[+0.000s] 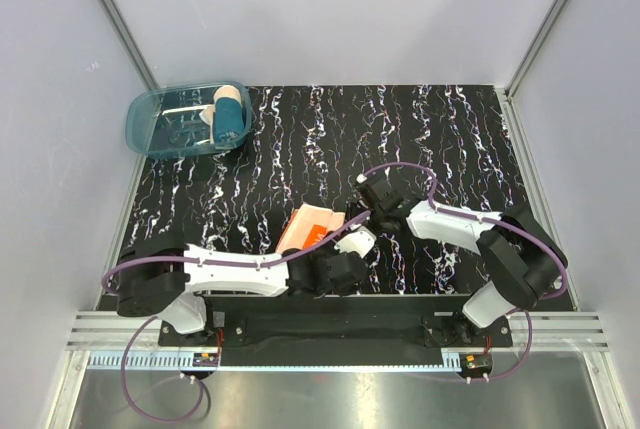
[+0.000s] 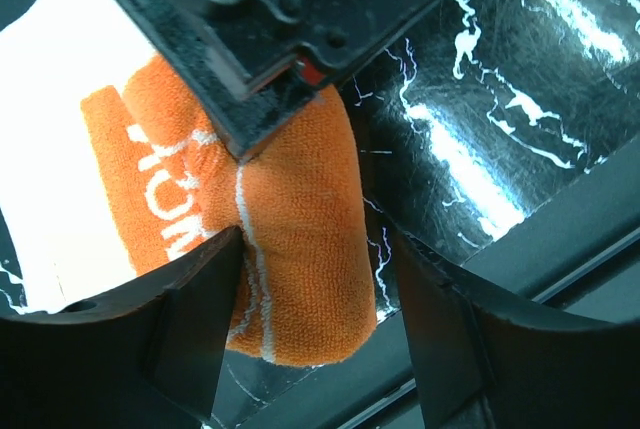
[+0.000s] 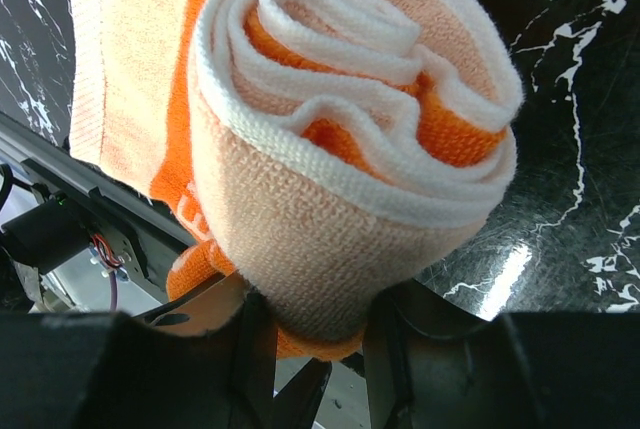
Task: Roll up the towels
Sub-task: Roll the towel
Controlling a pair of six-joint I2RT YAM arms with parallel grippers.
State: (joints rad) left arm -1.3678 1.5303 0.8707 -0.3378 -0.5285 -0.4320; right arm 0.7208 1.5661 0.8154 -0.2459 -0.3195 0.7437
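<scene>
Towel rolling is half done: the teal towel (image 1: pixel 229 117) sits rolled in the blue tub (image 1: pixel 160 131) at the tabletop's far left corner. The orange towel (image 1: pixel 312 226) lies by the near edge. The right claw (image 3: pixel 315 324) squeezes its rolled end. The loose part runs left from there, and the roll's other end is between the open fingers of the left claw (image 2: pixel 312 249).

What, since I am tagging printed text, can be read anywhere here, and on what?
No text reads whole.
On the orange towel: white letters, partly cut off by folds, "OM" readable.
On the teal towel in the tub: too small to tell.
</scene>
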